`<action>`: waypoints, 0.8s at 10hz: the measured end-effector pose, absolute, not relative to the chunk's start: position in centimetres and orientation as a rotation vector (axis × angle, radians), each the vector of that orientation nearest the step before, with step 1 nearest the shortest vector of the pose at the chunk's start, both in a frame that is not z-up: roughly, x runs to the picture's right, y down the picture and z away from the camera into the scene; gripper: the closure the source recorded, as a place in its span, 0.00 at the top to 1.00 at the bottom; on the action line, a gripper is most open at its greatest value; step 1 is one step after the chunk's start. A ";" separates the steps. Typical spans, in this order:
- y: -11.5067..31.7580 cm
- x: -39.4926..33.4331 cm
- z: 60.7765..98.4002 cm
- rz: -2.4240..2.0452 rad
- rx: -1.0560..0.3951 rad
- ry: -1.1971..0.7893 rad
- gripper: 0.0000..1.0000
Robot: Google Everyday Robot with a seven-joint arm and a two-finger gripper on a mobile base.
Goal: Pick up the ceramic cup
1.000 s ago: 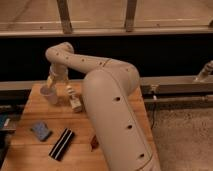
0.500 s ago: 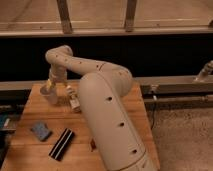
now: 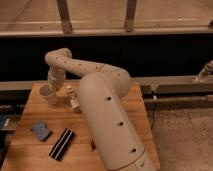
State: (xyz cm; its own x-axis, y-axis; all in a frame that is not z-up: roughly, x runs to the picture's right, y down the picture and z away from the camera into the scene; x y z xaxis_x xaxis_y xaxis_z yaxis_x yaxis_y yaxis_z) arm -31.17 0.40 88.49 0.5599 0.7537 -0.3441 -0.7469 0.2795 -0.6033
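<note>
Gripper [image 3: 55, 86]: positioned at the ceramic cup [image 3: 48, 94]; fingers nearly closed and closing.
Cups: one.
Blue pads [image 3: 41, 131]: one.
Black bars [image 3: 62, 144]: one.
Table [image 3: 30, 155]: one, wooden.

Single high view, close behind the arm [image 3: 107, 115], looking down over the wooden surface [image 3: 30, 150]; hand [image 3: 54, 90] at far-left edge.

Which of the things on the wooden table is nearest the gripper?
The small white ceramic cup at the table's far left; the gripper hangs right over it. The blue block and black bar lie nearer the front edge.
</note>
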 end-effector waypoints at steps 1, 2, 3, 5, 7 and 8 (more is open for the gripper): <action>0.3 -31.5 88.3 1.006 -0.809 -0.022 0.06; 0.0 -31.5 88.1 1.014 -0.814 -0.037 0.06; -0.4 -31.5 88.0 1.030 -0.810 -0.056 0.06; -1.9 -31.1 86.7 1.066 -0.779 -0.094 0.06; -4.9 -29.3 83.9 1.105 -0.705 -0.130 0.06; -6.1 -28.3 82.5 1.119 -0.672 -0.142 0.06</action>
